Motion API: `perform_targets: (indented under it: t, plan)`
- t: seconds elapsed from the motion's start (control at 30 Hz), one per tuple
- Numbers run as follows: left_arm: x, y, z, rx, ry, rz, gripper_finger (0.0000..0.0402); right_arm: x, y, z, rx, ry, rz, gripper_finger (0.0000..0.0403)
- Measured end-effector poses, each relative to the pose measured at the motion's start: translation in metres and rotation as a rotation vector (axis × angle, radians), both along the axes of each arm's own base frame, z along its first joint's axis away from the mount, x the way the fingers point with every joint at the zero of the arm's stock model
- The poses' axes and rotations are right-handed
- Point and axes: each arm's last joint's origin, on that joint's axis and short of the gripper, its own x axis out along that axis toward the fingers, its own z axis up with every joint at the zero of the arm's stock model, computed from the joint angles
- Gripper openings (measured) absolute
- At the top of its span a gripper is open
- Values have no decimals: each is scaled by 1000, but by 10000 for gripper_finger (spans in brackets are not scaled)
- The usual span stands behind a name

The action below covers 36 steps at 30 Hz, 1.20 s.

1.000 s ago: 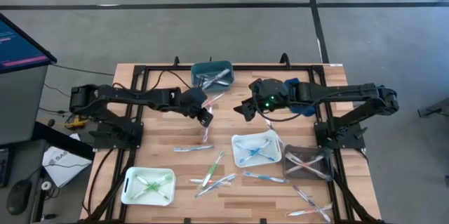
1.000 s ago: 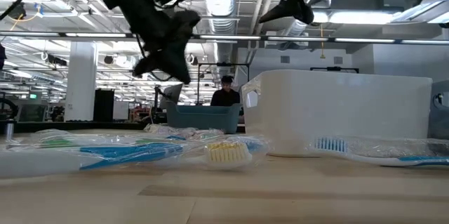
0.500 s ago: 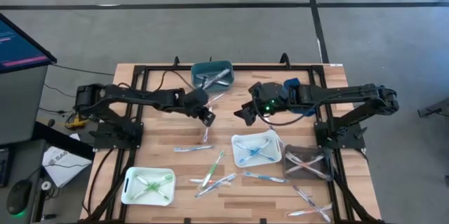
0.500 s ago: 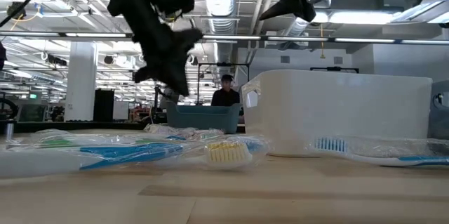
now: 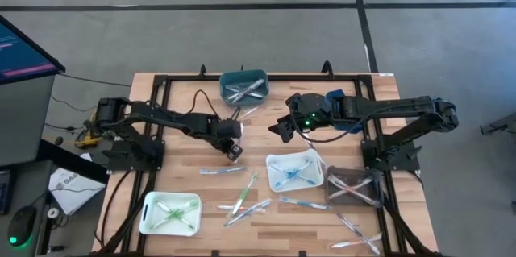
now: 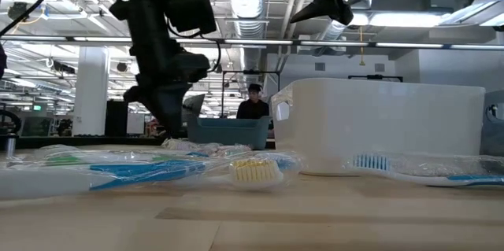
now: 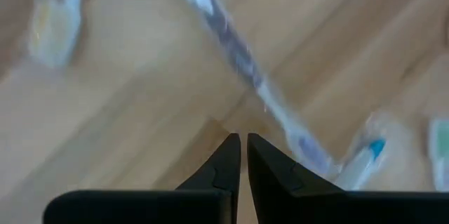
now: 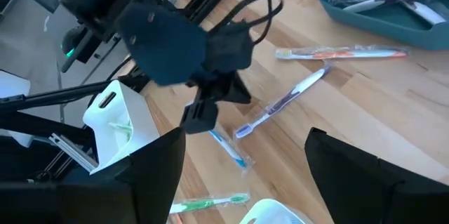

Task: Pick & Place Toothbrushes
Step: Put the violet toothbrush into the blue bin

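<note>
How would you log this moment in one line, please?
left gripper: shut, empty, low over purple toothbrush | right gripper: open, waiting mid-table

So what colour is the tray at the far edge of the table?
Teal tray, clearest in the high view.

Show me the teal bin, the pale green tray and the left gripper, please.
Teal bin (image 5: 225, 78): high view, on its left rim.
Pale green tray (image 5: 146, 218): high view, on its left wall.
Left gripper (image 7: 243, 147): left wrist view, between its shut fingertips.
</note>
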Motion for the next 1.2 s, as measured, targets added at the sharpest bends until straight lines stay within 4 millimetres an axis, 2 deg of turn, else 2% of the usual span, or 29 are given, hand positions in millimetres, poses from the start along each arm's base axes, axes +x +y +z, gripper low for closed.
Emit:
perform_targets:
  t: [0.23, 0.43, 0.67, 0.8, 0.97, 1.07, 1.2]
  plan:
    - [2, -19, 1, -16, -20, -24, 21, 0, 0, 0, 0, 0, 0, 285]
    - [7, -21, -8, -41, -23, -12, 21, 0, 0, 0, 0, -1, 1, 285]
    - [17, -22, -28, -112, -13, -26, 21, 0, 0, 1, 0, -8, 2, 285]
    - [29, -22, -30, -134, -108, -41, 21, 0, 2, 1, 0, -8, 8, 285]
    - [41, -10, -22, -143, -257, -29, 21, 0, 4, 1, 0, -7, 15, 285]
    - [43, 2, -20, -140, -291, -9, 21, 0, 4, 1, 0, -7, 15, 285]
    - [42, 14, -17, -116, -308, -68, 21, 0, 4, 1, 0, -7, 15, 285]
